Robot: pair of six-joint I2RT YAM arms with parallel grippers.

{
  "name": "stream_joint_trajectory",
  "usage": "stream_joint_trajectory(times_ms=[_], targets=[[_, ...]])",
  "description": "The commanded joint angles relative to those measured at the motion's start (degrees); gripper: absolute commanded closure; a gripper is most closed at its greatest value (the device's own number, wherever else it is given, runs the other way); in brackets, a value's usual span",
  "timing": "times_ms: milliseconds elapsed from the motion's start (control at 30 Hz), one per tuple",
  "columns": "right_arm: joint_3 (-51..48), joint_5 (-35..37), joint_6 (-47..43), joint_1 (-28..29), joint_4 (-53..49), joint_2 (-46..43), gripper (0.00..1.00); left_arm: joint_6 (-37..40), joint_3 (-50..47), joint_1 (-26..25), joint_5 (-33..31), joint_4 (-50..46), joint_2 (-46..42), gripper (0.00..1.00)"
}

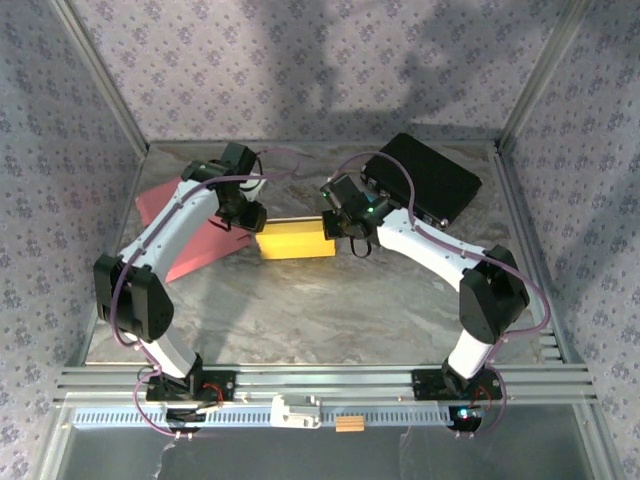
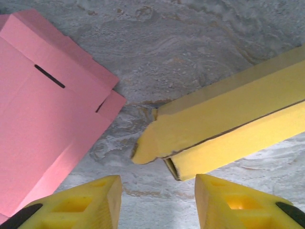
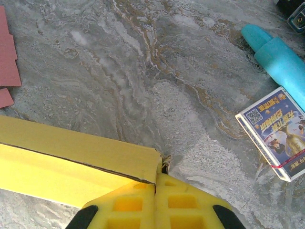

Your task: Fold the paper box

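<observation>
**End effectors at opposite ends of the yellow paper box**

Left end effector (image 2: pixel 157 180), wrist view: the two yellow fingers (image 2: pixel 97 198) stand apart with bare worktop (image 2: pixel 190 43) between them, grasping nothing. Just ahead of them lies the near end of the yellow paper box (image 2: pixel 228 124), a long flattened form with one rounded flap protruding and a dark seam along its length. To the left lies a pink cardboard sheet (image 2: pixel 43 129), flat, with a slot cut in it, apart from the yellow box.

Right end effector (image 3: pixel 156 179), wrist view: the fingers are pressed together at the corner of the box (image 3: pixel 71 160); whether a cardboard edge is pinched between them cannot be told. Farther off lie a teal cylinder (image 3: pixel 281 57) and a printed card pack (image 3: pixel 274 131).

Top view: the box (image 1: pixel 295 242) lies mid-worktop (image 1: pixel 330 310) between both end effectors (image 1: pixel 250 218) (image 1: pixel 335 222); a black case (image 1: pixel 425 178) sits at the far right.
</observation>
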Motion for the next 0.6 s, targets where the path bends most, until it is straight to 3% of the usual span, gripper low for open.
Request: stream_joint_trajectory(times_ms=[0, 567], targets=[[0.45, -1.39, -0.82, -0.17, -3.99, 1.72, 1.00, 2.75, 0.62, 0.79, -1.91, -0.29, 1.49, 0.59], [0.72, -1.70, -0.77, -0.26, -4.02, 1.97, 1.00, 4.55, 0.97, 1.53, 2.21, 2.81, 3.88, 0.68]])
